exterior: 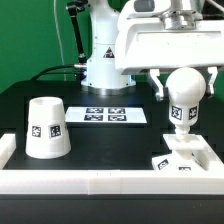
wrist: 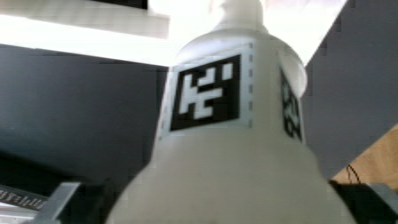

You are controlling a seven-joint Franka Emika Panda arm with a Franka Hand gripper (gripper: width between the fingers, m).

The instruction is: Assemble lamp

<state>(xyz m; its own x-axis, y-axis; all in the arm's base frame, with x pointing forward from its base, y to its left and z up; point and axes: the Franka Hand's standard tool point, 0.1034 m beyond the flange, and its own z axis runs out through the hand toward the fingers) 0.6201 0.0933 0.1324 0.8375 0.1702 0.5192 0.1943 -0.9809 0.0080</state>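
The white bulb (exterior: 186, 88) stands upright with its tagged stem down in the small square base (exterior: 187, 156), at the exterior view's right. My gripper (exterior: 185, 92) comes down from above with a finger on each side of the bulb's round head, shut on it. In the wrist view the bulb (wrist: 222, 130) fills the frame, its stem and a square tag pointing away from me; the fingertips show at both lower corners. The truncated-cone shade (exterior: 47, 128) stands alone, narrow end up, at the exterior view's left, far from the gripper.
The marker board (exterior: 112, 113) lies flat on the black table between the shade and the base. A white rail (exterior: 100, 180) runs along the table's front edge and up both sides. The robot's white base (exterior: 105, 60) stands behind.
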